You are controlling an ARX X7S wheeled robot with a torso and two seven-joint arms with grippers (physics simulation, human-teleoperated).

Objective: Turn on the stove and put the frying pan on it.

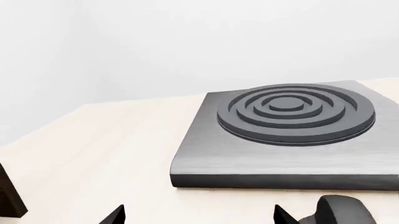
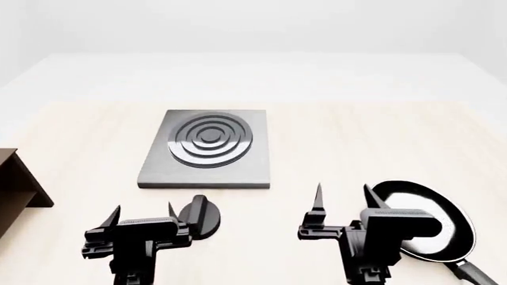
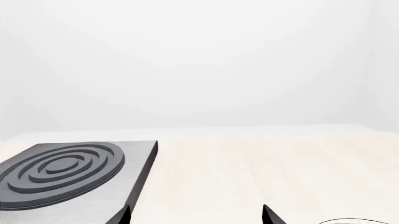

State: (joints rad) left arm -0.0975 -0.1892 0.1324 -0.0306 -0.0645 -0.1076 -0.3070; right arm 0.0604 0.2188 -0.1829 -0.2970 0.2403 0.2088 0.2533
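We see the stove (image 2: pixel 208 151) lying flat on the pale wooden table (image 2: pixel 357 142), left of the table's middle, its ringed burner (image 2: pixel 211 141) toward the far side of the plate. The black knob (image 2: pixel 198 217) stands apart from the plate, just off its near edge, toward the table's near edge. The frying pan (image 2: pixel 424 222) rests near the table's near right corner, its handle (image 2: pixel 474 272) running toward that corner. Our left gripper (image 2: pixel 143 211) hovers beside the knob with fingers spread and nothing between them. Our right gripper (image 2: pixel 342 197) hovers beside the pan, fingers likewise spread and holding nothing. A dark shelf (image 2: pixel 18 190) sits at the left edge. We find no readable writing or labels.
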